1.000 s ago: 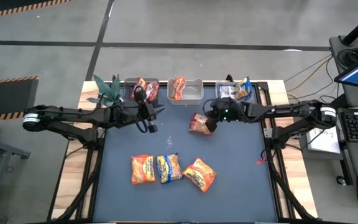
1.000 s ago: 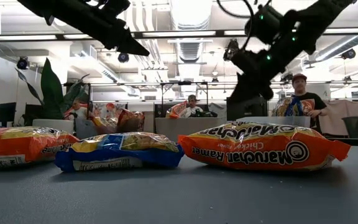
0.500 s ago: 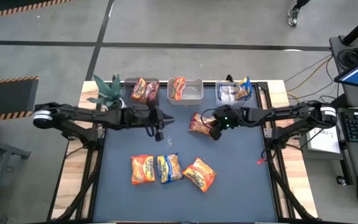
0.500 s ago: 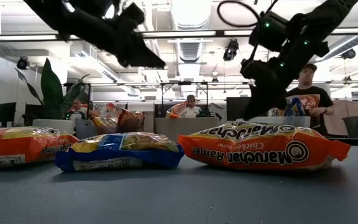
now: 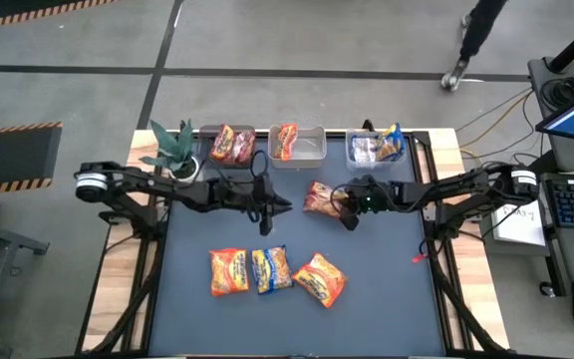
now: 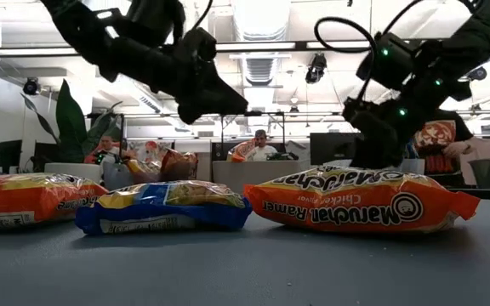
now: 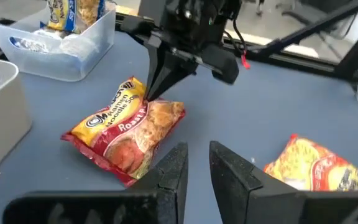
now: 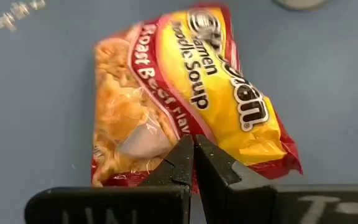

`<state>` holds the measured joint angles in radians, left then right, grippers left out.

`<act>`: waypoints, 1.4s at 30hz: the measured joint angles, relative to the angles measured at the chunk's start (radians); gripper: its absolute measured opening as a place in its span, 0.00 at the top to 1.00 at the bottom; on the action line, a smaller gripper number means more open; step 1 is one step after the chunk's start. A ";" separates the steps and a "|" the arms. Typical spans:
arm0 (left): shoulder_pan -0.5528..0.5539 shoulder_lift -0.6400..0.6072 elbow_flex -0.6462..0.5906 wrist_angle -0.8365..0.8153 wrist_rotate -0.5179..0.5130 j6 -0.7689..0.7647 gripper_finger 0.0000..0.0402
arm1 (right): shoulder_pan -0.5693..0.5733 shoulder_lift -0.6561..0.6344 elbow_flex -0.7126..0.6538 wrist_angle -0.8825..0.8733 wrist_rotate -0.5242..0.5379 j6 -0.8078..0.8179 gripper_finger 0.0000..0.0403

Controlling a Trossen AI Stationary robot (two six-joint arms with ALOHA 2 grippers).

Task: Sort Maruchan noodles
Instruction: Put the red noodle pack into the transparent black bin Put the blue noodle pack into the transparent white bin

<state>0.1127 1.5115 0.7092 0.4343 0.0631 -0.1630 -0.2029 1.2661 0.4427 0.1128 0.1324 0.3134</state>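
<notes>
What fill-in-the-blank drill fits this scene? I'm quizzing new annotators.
1. The front row of packets counts ___ in all.
2. Its middle packet is ___ and yellow.
3. The dark red packet at the tips of the right hand reads Roast ___.
Missing words: three; blue; Beef.

Mid-table is crowded — left gripper (image 5: 275, 206) and right gripper (image 5: 345, 211) flank the dark red packet (image 5: 320, 198), narrow gap between. Three bins (image 5: 310, 157) block the far edge. Three packets (image 5: 271, 271) line the near side — bare mat (image 5: 387, 289) around them.
</notes>
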 joint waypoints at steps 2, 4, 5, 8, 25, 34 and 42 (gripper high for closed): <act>0.001 0.016 0.000 0.017 -0.001 -0.030 0.86 | 0.000 0.000 -0.017 0.005 0.001 0.005 0.98; 0.001 0.038 0.001 0.049 -0.001 -0.055 0.82 | 0.000 0.000 -0.032 0.013 0.014 0.008 0.98; 0.001 0.046 0.001 0.052 -0.002 -0.069 0.80 | 0.000 0.000 -0.040 0.015 0.027 0.008 0.98; 0.001 0.071 0.001 0.084 -0.036 -0.099 0.73 | 0.000 0.000 -0.060 0.040 0.042 0.012 0.98; 0.012 0.257 0.120 0.099 -0.170 -0.407 0.35 | 0.000 0.000 -0.177 0.234 0.064 -0.001 0.98; 0.059 0.303 0.148 0.094 -0.143 -0.512 0.33 | -0.001 0.000 -0.177 0.243 0.079 -0.024 0.98; 0.067 0.338 0.148 0.100 -0.118 -0.555 0.33 | 0.000 0.000 -0.177 0.244 0.090 -0.023 0.98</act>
<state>0.1795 1.8495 0.8570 0.5341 -0.0547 -0.7178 -0.2031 1.2659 0.2661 0.3569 0.2222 0.2905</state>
